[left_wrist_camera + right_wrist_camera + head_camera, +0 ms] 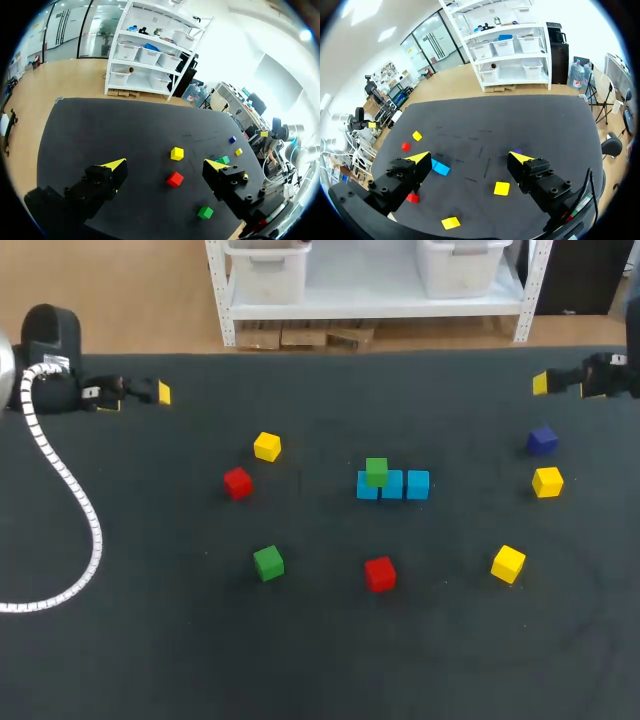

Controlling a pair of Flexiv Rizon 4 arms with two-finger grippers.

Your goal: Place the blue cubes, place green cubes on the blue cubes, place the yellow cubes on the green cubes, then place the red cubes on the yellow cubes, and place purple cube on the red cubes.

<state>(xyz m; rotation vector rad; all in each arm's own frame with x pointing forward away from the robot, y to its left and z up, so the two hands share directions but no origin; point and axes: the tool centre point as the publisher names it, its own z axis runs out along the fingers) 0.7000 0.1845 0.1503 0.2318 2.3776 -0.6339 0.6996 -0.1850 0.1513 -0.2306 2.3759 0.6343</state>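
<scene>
— Where's the row of three cubes (pixel 392 485)?
— Middle of the worktop (pixel 150 660), a stacked cube (pixel 376 470) on its nine-o'clock end.
— The loose cubes (pixel 379 573)?
— Ringing it, two o'clock round through six to ten.

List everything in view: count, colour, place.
blue cubes: 3, blue, close-set row at table centre
green cubes: 2, green; one atop the row's left part, one loose, nearer the robot, left of the row
yellow cubes: 3, yellow; one left of the row, two at the right
red cubes: 2, red; one left of the row, one nearer the robot
purple cube: 1, purple, far right
table: 1, black
coiled cable: 1, white, left side
left gripper: 1, yellow tips, open, empty
right gripper: 1, yellow tips, open, empty
</scene>
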